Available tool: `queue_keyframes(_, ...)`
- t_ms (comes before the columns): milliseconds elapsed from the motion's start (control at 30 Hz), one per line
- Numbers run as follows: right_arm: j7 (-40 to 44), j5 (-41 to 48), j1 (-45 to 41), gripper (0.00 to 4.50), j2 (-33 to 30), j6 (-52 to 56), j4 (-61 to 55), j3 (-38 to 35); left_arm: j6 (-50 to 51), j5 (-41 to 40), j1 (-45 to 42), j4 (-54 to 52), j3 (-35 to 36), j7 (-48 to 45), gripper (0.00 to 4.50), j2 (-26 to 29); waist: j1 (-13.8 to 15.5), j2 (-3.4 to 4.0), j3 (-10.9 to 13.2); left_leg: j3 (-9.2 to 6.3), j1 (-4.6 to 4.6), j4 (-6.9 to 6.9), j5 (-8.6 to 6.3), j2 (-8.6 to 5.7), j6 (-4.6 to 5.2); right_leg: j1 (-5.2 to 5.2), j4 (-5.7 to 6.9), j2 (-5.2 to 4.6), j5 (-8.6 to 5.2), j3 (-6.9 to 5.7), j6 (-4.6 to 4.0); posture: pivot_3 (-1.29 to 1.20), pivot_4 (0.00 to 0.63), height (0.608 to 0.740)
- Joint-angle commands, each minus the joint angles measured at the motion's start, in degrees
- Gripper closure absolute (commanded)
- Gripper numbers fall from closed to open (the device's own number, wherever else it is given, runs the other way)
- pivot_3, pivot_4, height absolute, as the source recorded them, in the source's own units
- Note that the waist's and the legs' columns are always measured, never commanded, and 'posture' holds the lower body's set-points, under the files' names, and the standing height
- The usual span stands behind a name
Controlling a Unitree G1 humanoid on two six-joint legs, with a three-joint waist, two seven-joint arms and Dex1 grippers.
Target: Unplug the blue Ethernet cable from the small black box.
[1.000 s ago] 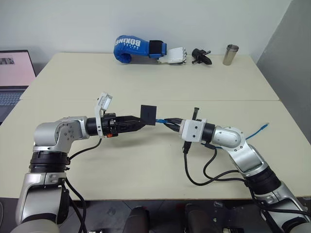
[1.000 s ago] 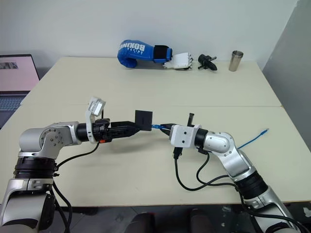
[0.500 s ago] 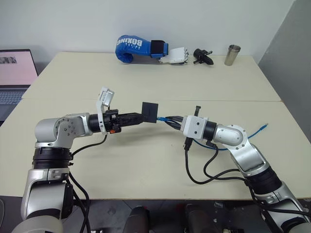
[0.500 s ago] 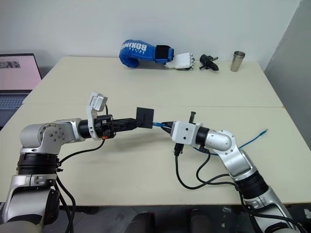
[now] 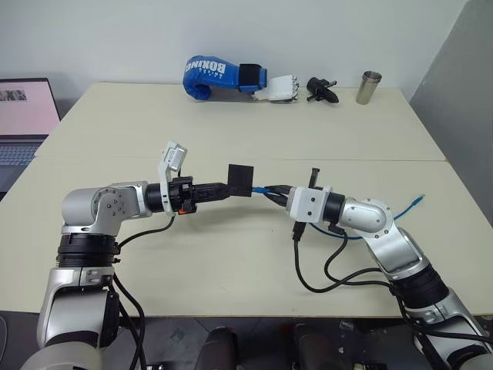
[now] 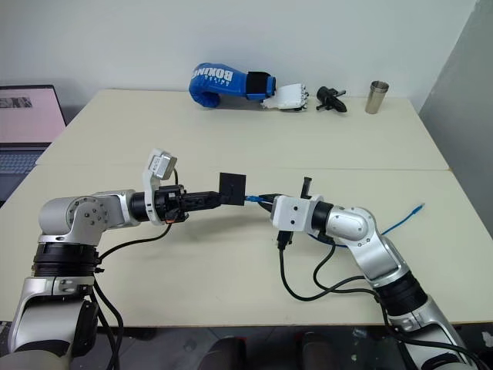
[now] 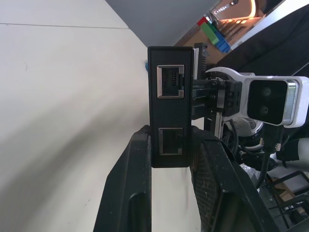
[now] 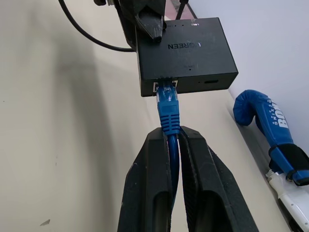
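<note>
Above the table's middle, the small black box (image 5: 241,179) is held up between both arms. My left gripper (image 5: 226,186) is shut on the box's left edge; the left wrist view shows its fingers (image 7: 133,183) pinching the box (image 7: 170,96) at the lower of two empty ports. The blue Ethernet cable (image 8: 169,111) is plugged into a port on the opposite edge of the box (image 8: 186,48). My right gripper (image 8: 171,133) is shut on the cable just behind the plug. The cable's rest trails right across the table, its free end (image 5: 420,200) by the right edge.
Along the far edge lie a blue boxing glove (image 5: 212,75), a white model hand (image 5: 279,87), a black clamp-shaped tool (image 5: 320,89) and a metal cup (image 5: 367,86). A laptop (image 5: 23,116) stands at the left. Black wires (image 5: 323,274) loop under my right arm.
My left gripper's fingers, spread around the box's edge a second ago, have closed on it. Box, cable and right gripper have stayed where they were.
</note>
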Motion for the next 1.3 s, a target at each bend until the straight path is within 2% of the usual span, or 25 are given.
queue_keyframes(33,1.4,-0.6,0.0,3.40,-1.1,-2.3,-4.1,0.3,-1.6,0.6,-1.2,0.1,-0.5,-0.5,3.72,0.1,0.0,0.00,0.0,0.00,0.00,0.00,0.00,0.00,0.00,0.00,0.00,0.00,0.00,0.00,0.00,0.00,0.150,0.740)
queue_keyframes(167,4.4,2.0,1.4,2.53,-3.3,1.9,-7.9,-0.7,-3.6,1.6,-0.8,-0.6,-1.6,-1.8,3.72,0.8,0.0,0.00,0.0,-0.01,0.00,0.00,0.00,0.00,0.00,0.00,0.00,0.00,0.00,-0.01,0.00,0.00,0.150,0.740)
queue_keyframes(233,8.2,7.4,3.2,2.51,-5.5,9.9,-12.6,-2.4,-5.2,2.2,-0.1,-2.5,-2.9,-3.5,3.72,1.3,0.1,0.00,0.0,-0.01,0.00,-0.01,0.00,-0.01,0.00,0.01,-0.01,-0.01,0.00,-0.01,0.00,0.00,0.150,0.740)
queue_keyframes(333,8.8,18.1,3.8,2.51,-5.2,25.5,-17.5,-7.3,-8.1,3.6,0.6,-3.9,-4.8,-5.9,3.72,2.3,0.1,0.00,0.0,-0.01,-0.01,0.00,0.00,-0.01,0.00,0.04,-0.05,-0.02,0.00,0.00,0.00,0.00,0.150,0.740)
queue_keyframes(467,4.5,29.7,-0.7,2.51,-1.4,46.6,-16.9,-14.1,-13.7,6.3,0.3,-5.2,-7.0,-9.2,3.72,3.6,-0.1,0.00,0.0,-0.03,0.08,0.00,0.00,0.03,0.00,0.10,-0.01,-0.02,0.00,0.00,-0.01,0.00,0.150,0.740)
queue_keyframes(633,2.5,40.5,-4.2,2.51,2.0,62.6,-16.1,-18.2,-16.3,7.0,-1.4,-6.3,-7.3,-11.0,3.72,4.1,0.1,0.00,0.0,-0.05,0.09,-0.05,0.00,0.04,0.00,0.07,0.00,0.01,0.01,-0.02,-0.04,0.00,0.150,0.740)
queue_keyframes(900,0.7,46.9,-7.7,2.51,4.7,69.7,-12.2,-19.0,-16.2,6.3,-3.1,-8.0,-7.2,-11.8,3.72,4.1,0.0,0.01,0.0,0.02,-0.02,-0.04,-0.01,-0.03,0.02,0.01,-0.09,-0.02,0.00,0.01,-0.05,0.00,0.150,0.740)
queue_keyframes(1300,1.5,51.5,-9.8,2.51,4.8,70.6,-9.6,-17.5,-16.3,6.9,-3.7,-7.2,-7.5,-12.7,3.72,4.2,0.0,0.01,0.0,0.02,-0.03,-0.06,-0.01,-0.01,0.03,-0.03,-0.08,0.01,-0.01,0.00,-0.05,0.00,0.150,0.740)
